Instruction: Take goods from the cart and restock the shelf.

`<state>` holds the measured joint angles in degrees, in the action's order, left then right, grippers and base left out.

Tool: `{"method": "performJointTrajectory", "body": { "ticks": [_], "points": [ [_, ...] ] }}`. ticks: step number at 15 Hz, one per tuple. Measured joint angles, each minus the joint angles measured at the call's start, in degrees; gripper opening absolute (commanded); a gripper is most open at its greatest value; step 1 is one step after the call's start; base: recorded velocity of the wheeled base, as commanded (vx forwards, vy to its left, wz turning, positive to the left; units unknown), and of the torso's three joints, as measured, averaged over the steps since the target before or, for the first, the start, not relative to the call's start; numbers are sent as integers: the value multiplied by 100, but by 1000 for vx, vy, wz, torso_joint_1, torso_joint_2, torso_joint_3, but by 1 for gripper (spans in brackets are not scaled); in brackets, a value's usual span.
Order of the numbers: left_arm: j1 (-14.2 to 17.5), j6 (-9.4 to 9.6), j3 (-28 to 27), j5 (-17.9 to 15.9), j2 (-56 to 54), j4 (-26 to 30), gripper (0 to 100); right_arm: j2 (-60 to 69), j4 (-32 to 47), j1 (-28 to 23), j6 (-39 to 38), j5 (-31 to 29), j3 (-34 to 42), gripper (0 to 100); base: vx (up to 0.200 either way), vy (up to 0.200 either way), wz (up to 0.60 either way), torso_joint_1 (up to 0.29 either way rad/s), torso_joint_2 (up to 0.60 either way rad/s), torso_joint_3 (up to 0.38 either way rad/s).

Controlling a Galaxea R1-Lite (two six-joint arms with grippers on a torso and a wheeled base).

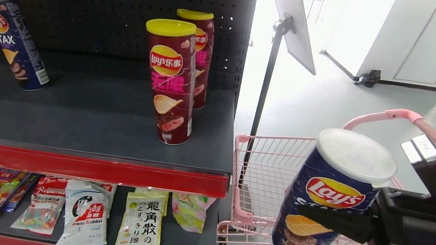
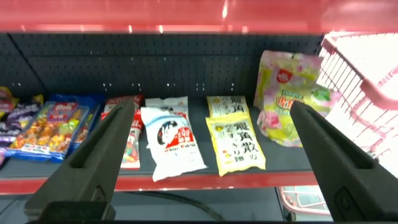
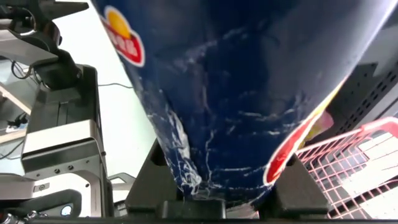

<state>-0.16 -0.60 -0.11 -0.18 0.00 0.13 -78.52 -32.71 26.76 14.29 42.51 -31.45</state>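
Logos and lettering on held blue chip can [image 1: 330,200], shelved blue chip can [image 1: 12,40], maroon chip cans [image 1: 170,82]; characters on snack bags [image 1: 141,222].

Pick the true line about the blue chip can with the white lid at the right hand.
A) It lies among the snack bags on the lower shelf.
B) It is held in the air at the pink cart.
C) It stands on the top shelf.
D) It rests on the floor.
B: the right hand is shut on the blue can, which hangs tilted in front of the pink cart.
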Motion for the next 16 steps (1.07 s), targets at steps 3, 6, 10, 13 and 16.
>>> {"method": "performJointTrajectory", "body": {
  "ticks": [3, 6, 10, 13, 16],
  "points": [
    [-2, 0, 1, 0, 0, 7, 100, 2, 0, 11, -6, 0, -96, 0, 0, 0, 0, 255, -590, -349],
    [-2, 2, 0, 2, 0, 0, 100, 0, 2, 22, -6, 2, -134, 0, 0, 0, 0, 225, -526, -297],
    [-2, 2, 0, 0, 0, 5, 100, -15, 4, 22, -9, 2, -138, 0, 0, 0, 0, 176, -395, -220],
    [-2, 2, 0, 0, 0, 5, 100, -22, 4, 17, -1, 2, -116, 0, 0, 0, 0, 167, -357, -196],
    [-2, 0, 1, 0, 0, 5, 100, -15, 6, 72, 0, 33, -51, 0, 0, 0, 0, 24, -44, -29]
  ]
}}
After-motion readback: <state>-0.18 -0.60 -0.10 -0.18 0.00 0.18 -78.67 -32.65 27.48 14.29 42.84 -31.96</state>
